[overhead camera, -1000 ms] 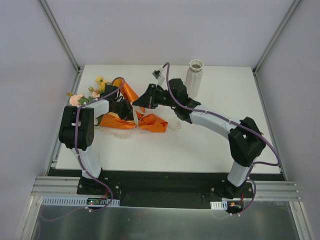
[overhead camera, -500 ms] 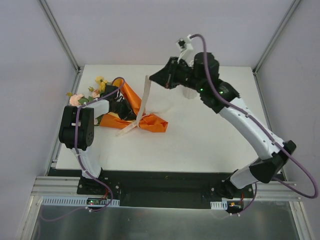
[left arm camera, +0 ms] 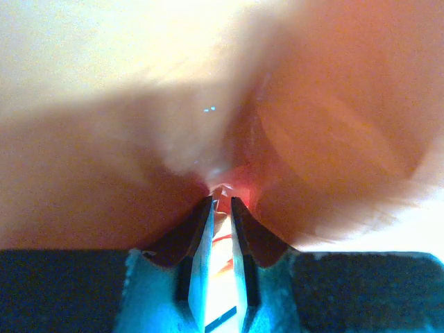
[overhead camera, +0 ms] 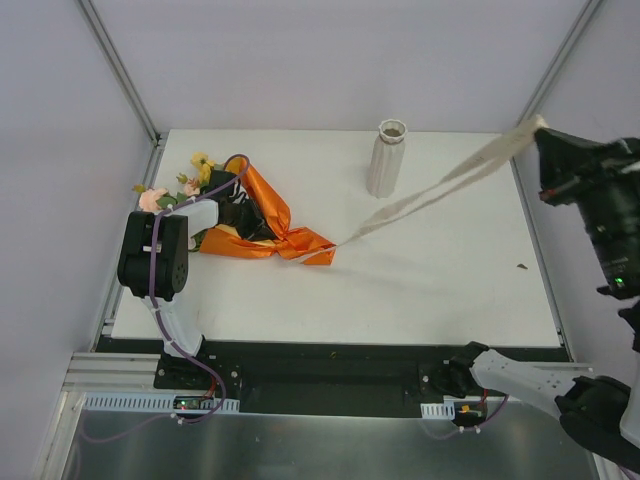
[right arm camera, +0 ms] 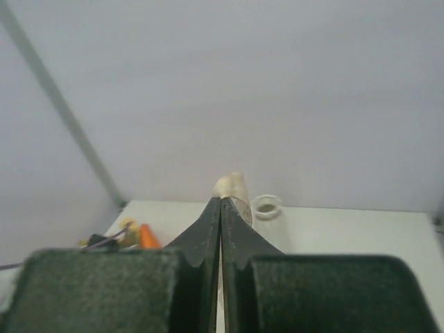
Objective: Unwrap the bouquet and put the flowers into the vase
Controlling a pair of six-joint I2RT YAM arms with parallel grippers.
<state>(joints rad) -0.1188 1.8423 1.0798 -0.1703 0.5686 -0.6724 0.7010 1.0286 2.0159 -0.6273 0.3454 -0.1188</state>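
Two grips, both mine. Left gripper (left arm camera: pixel 221 202): jaws narrow, pinching the orange paper (left arm camera: pixel 326 139) of the bouquet (overhead camera: pixel 255 215), which lies centre-left in the top view, with the flowers (overhead camera: pixel 178 188) toward the table's (overhead camera: pixel 450 290) left edge. Right gripper (overhead camera: pixel 545 135): jaws closed on the cream ribbon (overhead camera: pixel 440 188), raised at far right near the table's right edge. The ribbon runs diagonally down and left to the paper, passing just beside the upright vase (overhead camera: pixel 388 158) at upper centre. Open tabletop: lower right.
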